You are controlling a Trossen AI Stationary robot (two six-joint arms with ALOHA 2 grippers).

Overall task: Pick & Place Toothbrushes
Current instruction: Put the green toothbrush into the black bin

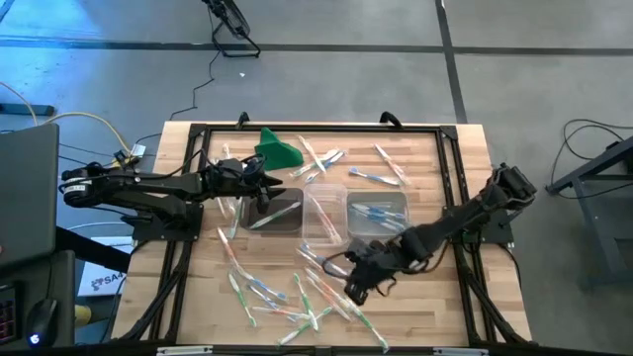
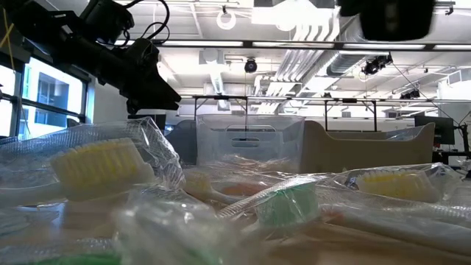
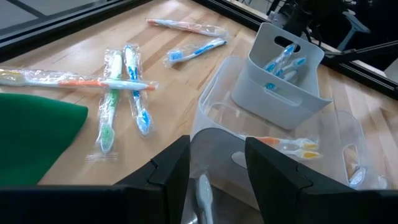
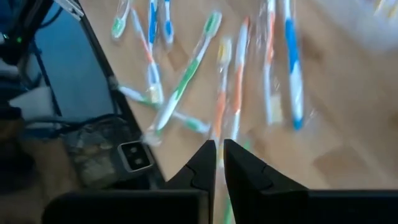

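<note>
High view: right pincer [image 1: 358, 287] sits well above the counter [image 1: 435, 158] at the near edge of the scattered toothbrushes [image 1: 297, 297], which lie just to its left; the right arm reaches in diagonally from the far right corner and is the nearer arm to that pile. Left pincer [image 1: 265, 188] hangs over the left dark grey tub [image 1: 272, 216], arm stretched level from the left.

Low view: wrapped toothbrushes [image 2: 110, 169] fill the foreground; nothing here settles either grip.

Left wrist view: left pincer [image 3: 217, 168] stands apart, empty, above a tub wall [image 3: 211, 124]; a white-handled brush [image 3: 204, 196] lies below between its fingers.

Right wrist view: right pincer [image 4: 219, 152] is nearly together, empty, above an orange wrapped toothbrush [image 4: 239, 81] whose long axis runs straight ahead of it. Judgement: an opening for a pick follows.
</note>
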